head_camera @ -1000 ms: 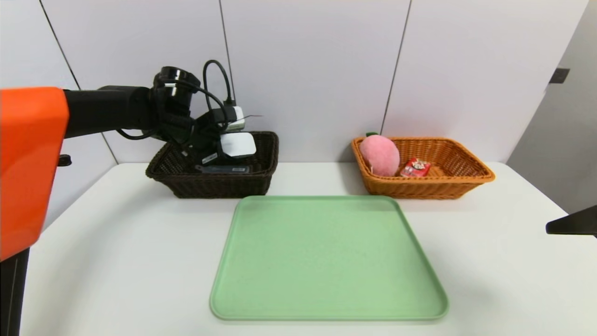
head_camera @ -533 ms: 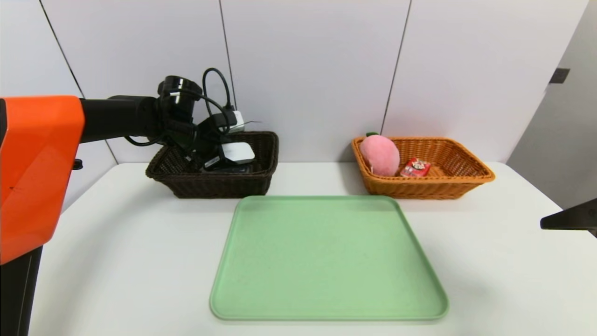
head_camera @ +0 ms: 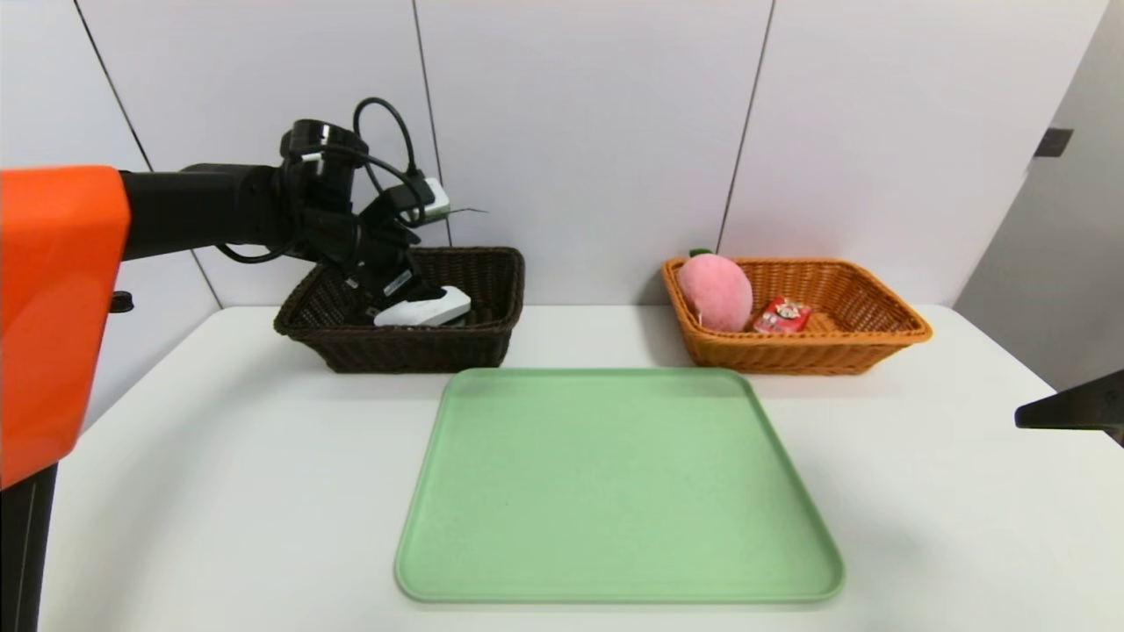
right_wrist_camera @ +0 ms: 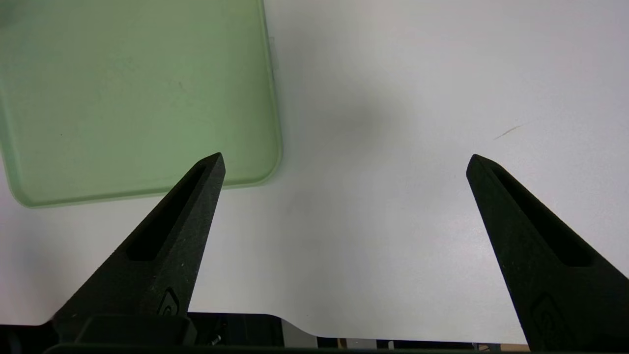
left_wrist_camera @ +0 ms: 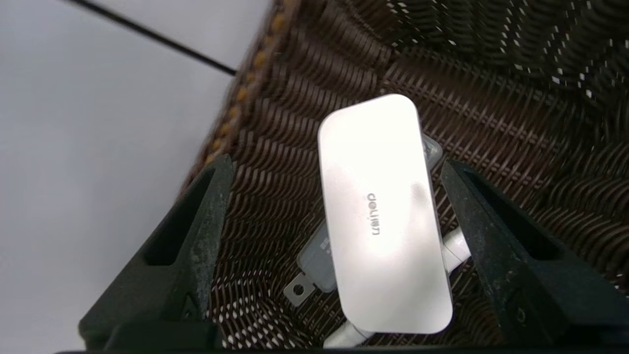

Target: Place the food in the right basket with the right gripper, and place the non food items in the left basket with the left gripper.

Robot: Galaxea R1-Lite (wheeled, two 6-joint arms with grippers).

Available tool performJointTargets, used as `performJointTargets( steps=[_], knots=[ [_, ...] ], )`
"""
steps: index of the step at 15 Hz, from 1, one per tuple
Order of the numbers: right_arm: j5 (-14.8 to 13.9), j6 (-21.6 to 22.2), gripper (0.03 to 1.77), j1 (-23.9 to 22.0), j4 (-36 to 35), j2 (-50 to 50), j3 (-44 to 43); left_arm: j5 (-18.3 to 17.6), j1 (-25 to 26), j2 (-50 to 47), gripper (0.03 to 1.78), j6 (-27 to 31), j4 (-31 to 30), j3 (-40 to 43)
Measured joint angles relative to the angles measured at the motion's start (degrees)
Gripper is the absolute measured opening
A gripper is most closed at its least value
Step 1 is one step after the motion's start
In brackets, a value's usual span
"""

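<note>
Left gripper (left_wrist_camera: 339,164) spread over the white case (left_wrist_camera: 385,216) in the dark basket (head_camera: 395,347).

From the head view, the arm hides part of that basket, at ten o'clock of the green tray (head_camera: 615,483); the left wrist view shows the case lying across a grey transparent case (left_wrist_camera: 319,255) and a white marker (left_wrist_camera: 454,248), covering the middle of each. The left arm (head_camera: 202,206) reaches in from nine o'clock, its hand slanting down into the basket, jaws wide apart, pinching nothing. The right gripper (right_wrist_camera: 346,155), mostly cut off at three o'clock in the head view, is spread above the table (right_wrist_camera: 368,236). The plush peach (head_camera: 716,292) and red drink carton (head_camera: 782,315) sit in the orange basket (head_camera: 790,355), at one o'clock of the tray.
</note>
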Motion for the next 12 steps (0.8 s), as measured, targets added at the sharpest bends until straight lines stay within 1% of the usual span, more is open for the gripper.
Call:
performJointTargets(
  steps=[2,5,7,9,10,12],
  knots=[
    [0.1,-0.1,1.7,0.0,-0.1,-0.1,-0.2,2.4,0.0,-2.3,1.56,-6.4,0.2,-0.2],
    [0.2,-0.4,1.7,0.1,-0.9,-0.4,-0.9,4.7,-0.1,-6.3,1.61,-18.5,2.2,-0.1],
    [0.3,-0.6,1.7,0.1,-1.3,-0.6,-1.1,6.3,-0.1,-9.5,1.63,-26.3,6.7,0.3],
    [0.3,-0.6,1.7,0.4,-1.4,-0.8,-1.5,7.9,-0.1,-12.4,1.64,-32.4,10.8,0.7],
    [0.3,-0.7,1.7,0.6,-1.4,-1.0,-1.7,9.5,-0.1,-13.8,1.65,-35.6,12.6,0.8],
    [0.1,-1.4,1.7,0.7,-1.4,-2.0,-2.3,14.1,-0.3,-16.7,1.66,-42.5,18.0,1.2]
  ],
)
